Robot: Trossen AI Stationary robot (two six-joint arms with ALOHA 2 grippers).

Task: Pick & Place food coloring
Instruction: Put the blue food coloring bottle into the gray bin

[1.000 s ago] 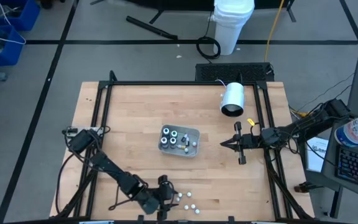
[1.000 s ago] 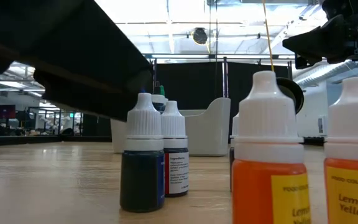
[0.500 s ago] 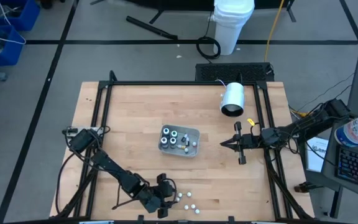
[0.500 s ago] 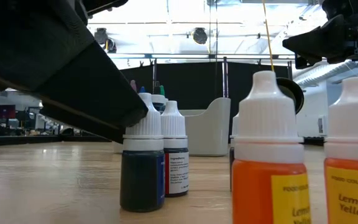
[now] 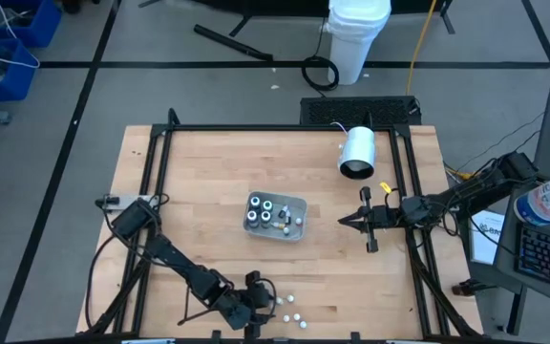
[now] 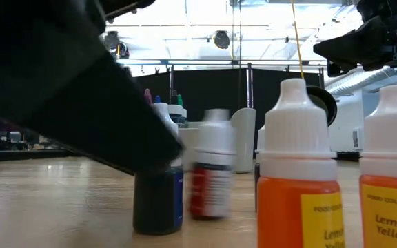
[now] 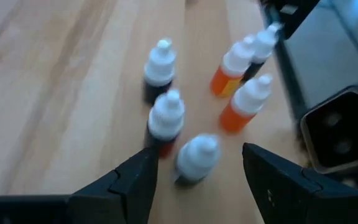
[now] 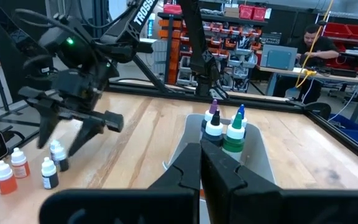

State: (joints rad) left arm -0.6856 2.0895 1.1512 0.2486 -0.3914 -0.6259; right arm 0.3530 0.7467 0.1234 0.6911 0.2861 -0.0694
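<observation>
Left gripper [image 7: 194,171] low at table's near edge, fingers spread wide, white-capped dark bottle [image 7: 194,158] between them, contact unclear from blur. Loose food coloring bottles [image 5: 287,306] clustered around it; low view partly blocked by dark arm. Grey tray [image 5: 299,204] mid-table holds more bottles [image 5: 265,212]. Right gripper [image 5: 344,223] just beside tray, fingers pressed together, empty. White cylinder [image 5: 357,153] farther back.

The left gripper [image 7: 194,171] has lowered around a food coloring bottle [image 7: 196,157].
</observation>
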